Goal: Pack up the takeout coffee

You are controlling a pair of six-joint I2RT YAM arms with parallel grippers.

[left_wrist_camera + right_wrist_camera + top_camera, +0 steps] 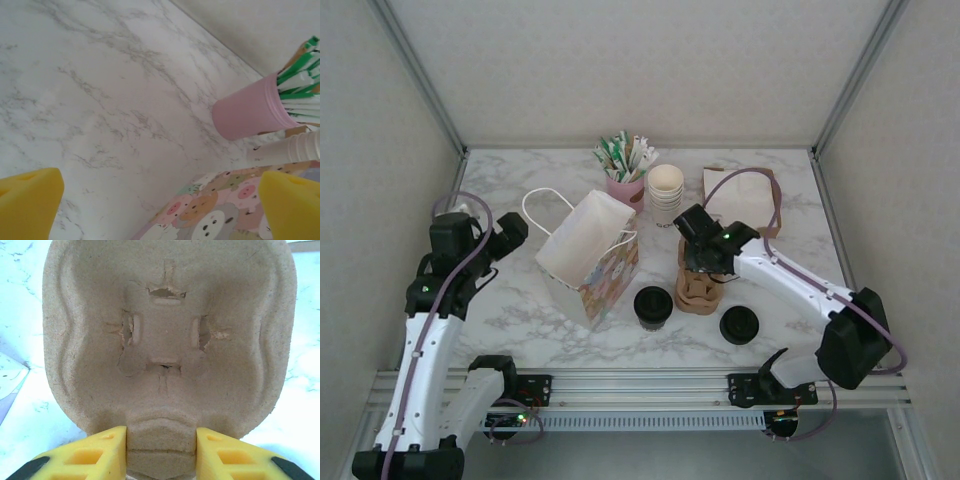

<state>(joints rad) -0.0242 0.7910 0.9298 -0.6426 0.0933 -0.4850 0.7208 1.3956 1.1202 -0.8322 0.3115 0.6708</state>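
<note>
Right wrist view gave you the right gripper [161,450] clamped on the near rim of the pulp carrier [165,330]. Its yellow foam fingers [107,452] pressed either side of a moulded tab, their bases cut off by the lower edge. The carrier was rough tan fibre with a squarish well and torn slots, and its bottom edge ran out of frame.

On the top external view, the takeout coffee [653,305] stood upright on the marble table [520,300] at 8 o'clock from that gripper, just beside the carrier and clear of both grippers. You saw mostly its round black lid; the paper wall was nearly hidden. A loose black lid [739,325] lay at 5 o'clock.

Your left gripper [512,232] stood wide and held nothing. The paper bag [590,255], mouth open, was at 3 o'clock from it.

Left wrist view cropped the bag's cartoon-animal print. At 2 o'clock a smooth pink cup [247,112] held green-and-white sticks too cropped to identify.
</note>
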